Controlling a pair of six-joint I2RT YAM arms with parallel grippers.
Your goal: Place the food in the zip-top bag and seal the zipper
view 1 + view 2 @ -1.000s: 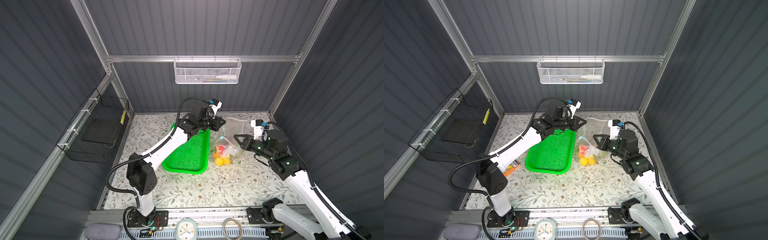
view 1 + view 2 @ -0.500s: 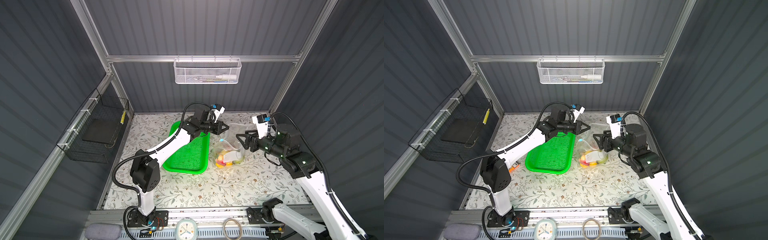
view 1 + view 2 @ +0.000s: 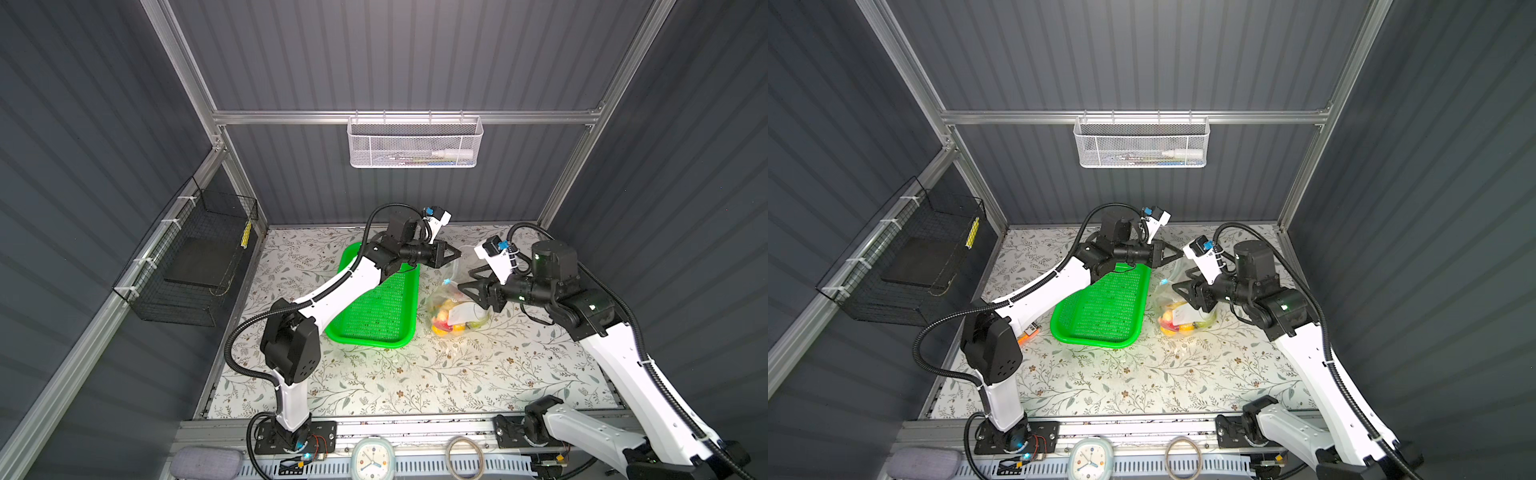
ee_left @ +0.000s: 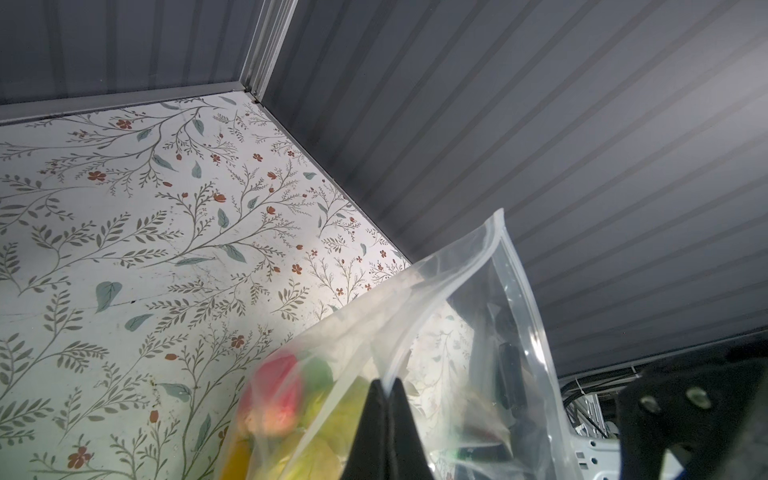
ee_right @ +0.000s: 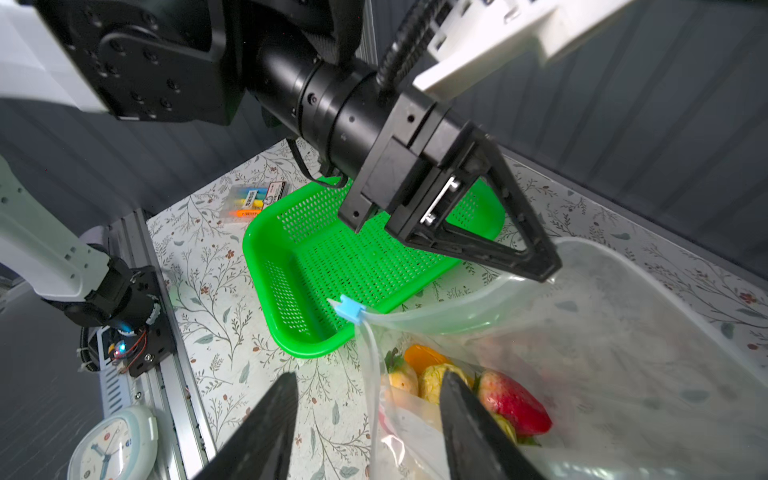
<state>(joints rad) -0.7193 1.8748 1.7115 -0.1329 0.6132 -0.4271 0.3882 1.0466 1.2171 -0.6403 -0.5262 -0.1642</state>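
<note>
Floral table (image 3: 374, 374), grey ribbed walls on three sides.

**Both top views, your items:**
- Left gripper (image 3: 457, 252): jaws together, pinching the bag (image 3: 457, 305) by its raised mouth edge.
- Bag: clear and crinkly, it hangs from that pinch. Its lower part is on the table just right of the green basket (image 3: 382, 303).
- Food (image 3: 446, 322): inside the bag at the bottom. Yellow and red pieces show partly behind a white label.
- Slider (image 3: 446, 281): light blue, at the mouth end nearest the basket.
- Right gripper (image 3: 464, 279): jaws apart, tips just beside the slider. You cannot tell from here whether they touch the plastic.
- A top view also shows a marker pack (image 3: 1030, 330) under the left arm, left of the basket.

**Left wrist view:**
- The left gripper's (image 4: 386, 388) black tips are pressed together on the bag's (image 4: 457, 332) rim strip.
- Blurred red, green and yellow food (image 4: 282, 399) lies below, inside the plastic.

**Right wrist view:**
- Right gripper (image 5: 370, 378): fingers (image 5: 286, 399) well apart and holding nothing, with the bag's (image 5: 623, 332) side edge running between them.
- Slider (image 5: 349, 311): at the near corner of the zipper (image 5: 436, 318).
- The mouth gapes behind the slider, up to the left gripper (image 5: 544, 270).
- A strawberry (image 5: 511, 403) and yellow pieces lie inside the bag.
- The basket (image 5: 332, 266) is just beyond the bag.
</note>
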